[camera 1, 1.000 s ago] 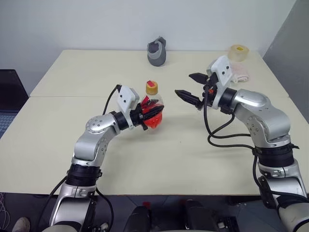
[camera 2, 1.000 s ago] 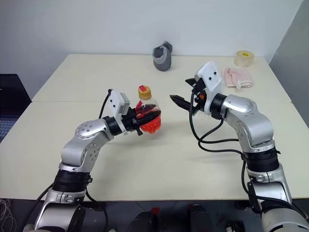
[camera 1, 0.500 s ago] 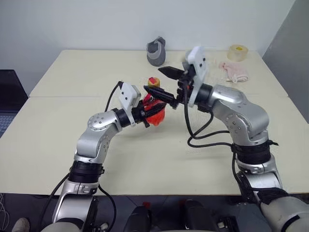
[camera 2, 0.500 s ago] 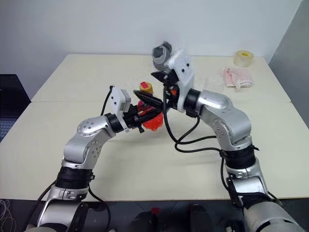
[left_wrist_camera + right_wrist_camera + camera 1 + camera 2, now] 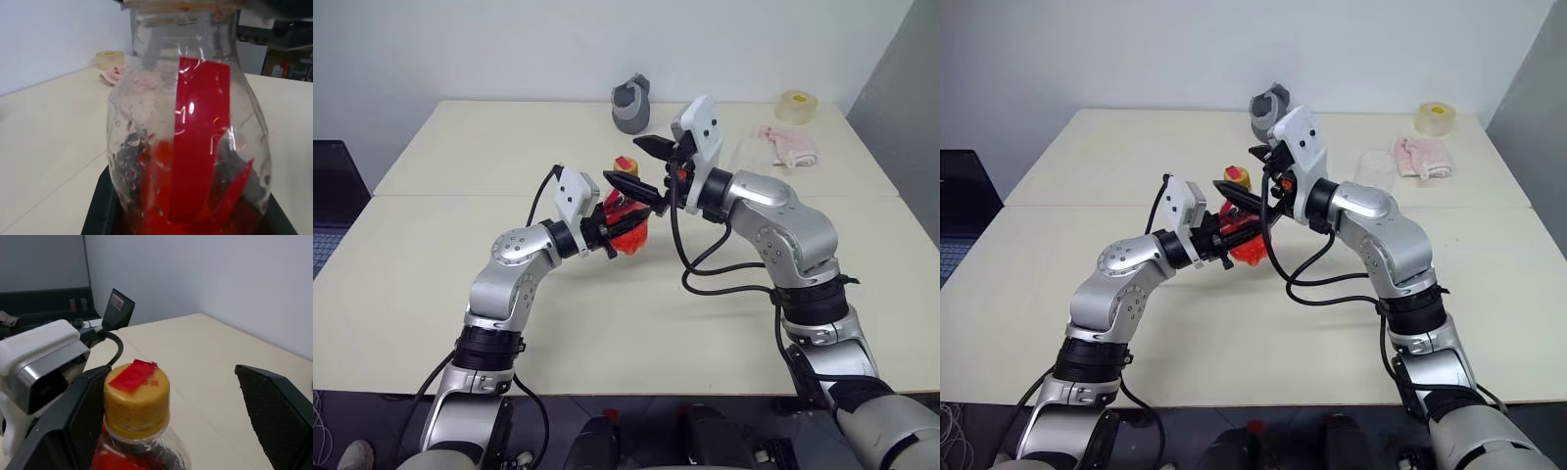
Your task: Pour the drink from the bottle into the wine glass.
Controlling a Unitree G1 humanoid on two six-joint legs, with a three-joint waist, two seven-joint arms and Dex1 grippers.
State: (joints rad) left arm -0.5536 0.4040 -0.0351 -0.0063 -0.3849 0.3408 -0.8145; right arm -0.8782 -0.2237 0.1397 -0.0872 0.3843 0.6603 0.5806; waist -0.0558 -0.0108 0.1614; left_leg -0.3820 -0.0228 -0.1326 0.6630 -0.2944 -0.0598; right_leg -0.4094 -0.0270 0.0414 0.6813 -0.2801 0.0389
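Since a second ago the right gripper [image 5: 644,166] has swung across from well out on the right side to the bottle [image 5: 625,217], and its jaws now stand wide apart on either side of the cap [image 5: 136,399]. One finger sits close beside the cap, the other well clear; neither presses on it yet.

Bottle is held above the table [image 5: 450,157] near the middle, upright or nearly so, left gripper [image 5: 1234,230] clamped on its round lower body. Red drink [image 5: 195,215] pools in the base. Cap on, red tag stuck on top.

Wine glass [image 5: 1375,168] stands on the table to the right, empty by the look of it, just beside a pink cloth [image 5: 1423,157]. Grey cup [image 5: 631,103] and roll of tape [image 5: 794,105] sit toward the far edge.

Step in hand, as I read it: uncapping, before any pouring. Next move calls for centring the jaws over the cap, closing firmly, then twisting while the left hand keeps the bottle from turning.
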